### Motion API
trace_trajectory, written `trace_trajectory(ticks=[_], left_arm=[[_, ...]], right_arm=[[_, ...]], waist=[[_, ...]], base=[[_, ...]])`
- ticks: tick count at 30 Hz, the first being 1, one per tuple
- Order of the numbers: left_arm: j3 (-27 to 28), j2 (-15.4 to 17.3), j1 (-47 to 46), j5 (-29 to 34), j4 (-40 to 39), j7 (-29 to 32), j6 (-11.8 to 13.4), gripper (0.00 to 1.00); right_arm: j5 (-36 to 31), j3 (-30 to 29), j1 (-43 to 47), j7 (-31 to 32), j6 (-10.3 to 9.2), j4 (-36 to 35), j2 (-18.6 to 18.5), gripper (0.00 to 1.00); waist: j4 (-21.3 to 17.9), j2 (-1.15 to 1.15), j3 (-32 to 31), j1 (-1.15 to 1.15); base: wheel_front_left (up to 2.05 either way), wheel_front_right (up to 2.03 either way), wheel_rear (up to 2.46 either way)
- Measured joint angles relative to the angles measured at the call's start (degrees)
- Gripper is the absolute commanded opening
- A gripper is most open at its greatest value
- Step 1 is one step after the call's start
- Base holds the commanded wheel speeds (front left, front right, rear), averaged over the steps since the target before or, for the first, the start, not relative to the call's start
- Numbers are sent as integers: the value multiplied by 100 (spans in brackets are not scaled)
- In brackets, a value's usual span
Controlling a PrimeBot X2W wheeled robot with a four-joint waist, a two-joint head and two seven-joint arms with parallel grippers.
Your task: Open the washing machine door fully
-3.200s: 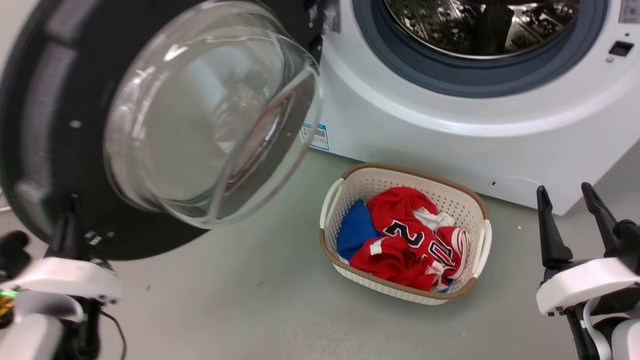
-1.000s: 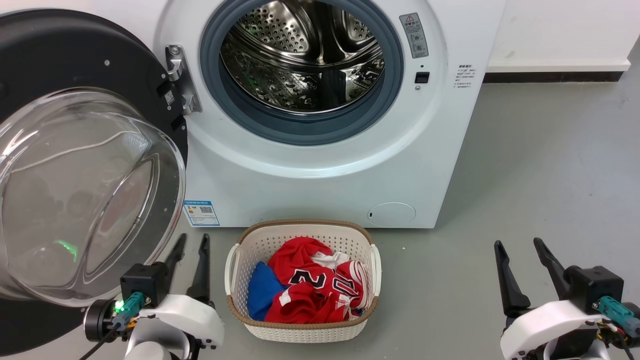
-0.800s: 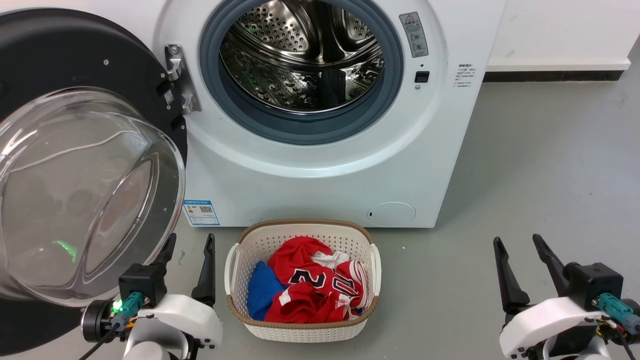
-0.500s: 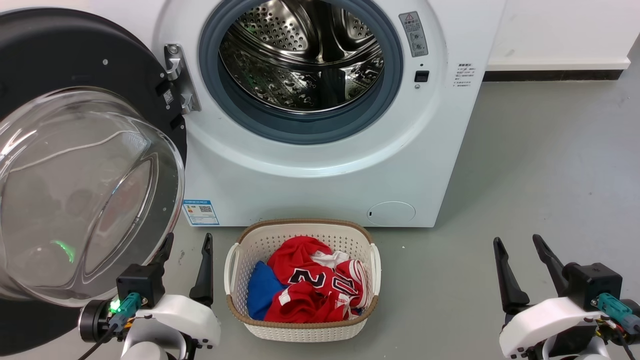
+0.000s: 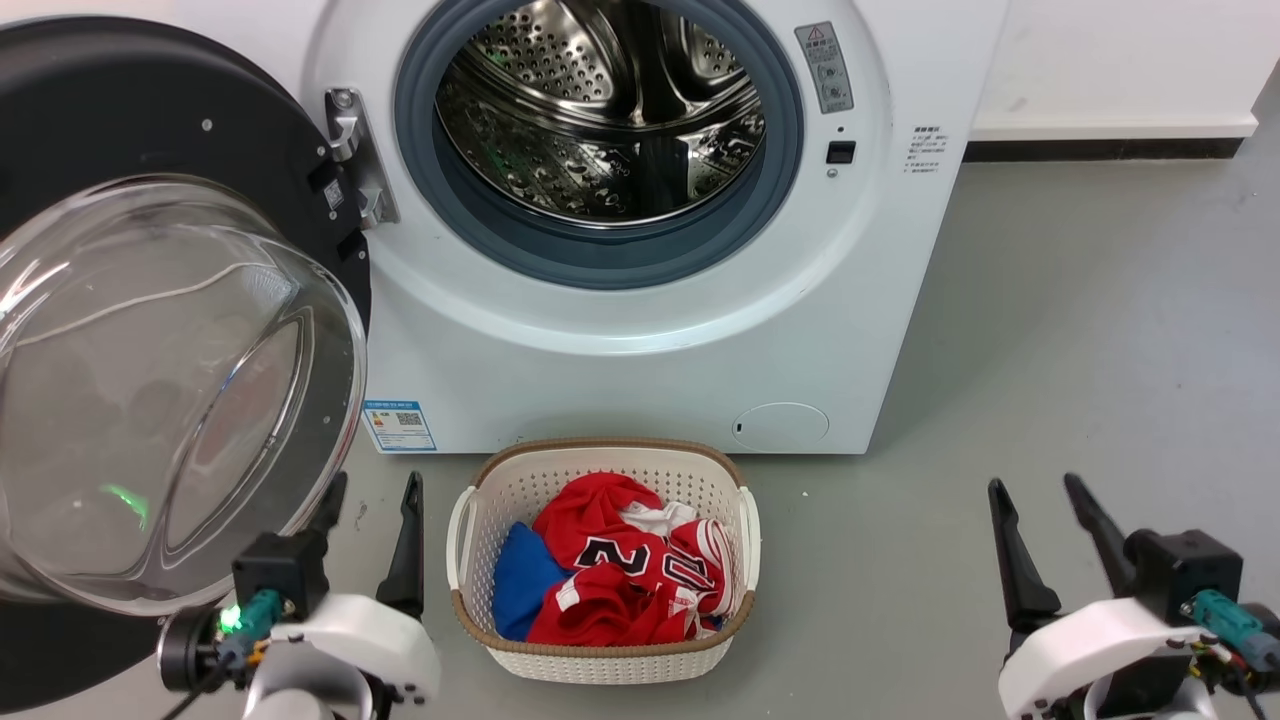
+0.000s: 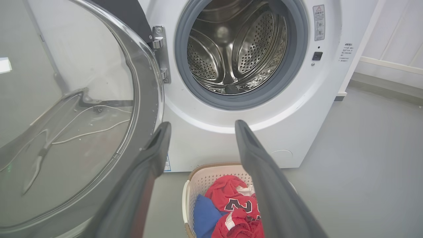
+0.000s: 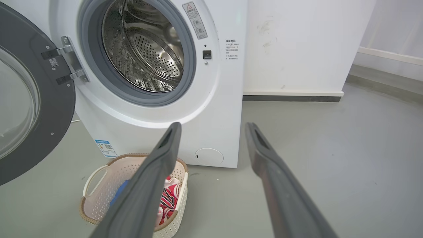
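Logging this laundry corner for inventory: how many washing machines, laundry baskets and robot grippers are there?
washing machine: 1
laundry basket: 1
grippers: 2 (left gripper, right gripper, both open and holding nothing)
Total: 4

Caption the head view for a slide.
Door stands wide open on the washing machine, drum exposed; left gripper and right gripper, both open, flank the basket of clothes.
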Motion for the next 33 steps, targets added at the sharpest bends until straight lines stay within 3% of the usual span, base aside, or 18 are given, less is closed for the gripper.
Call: trace_trajectory(ticks=[6,33], left_arm=[[-56,-172,292,-82,214,40,-31,0],[871,-709,301,-2169,185,692,-626,0]], right_arm=[[78,-2,147,45,0,300,2,0],[2922,-146,-19,288,0,550,3,0]], waist=[[-1,0,1,0],[9,0,21,1]], base=[[0,0,0],[0,0,0]])
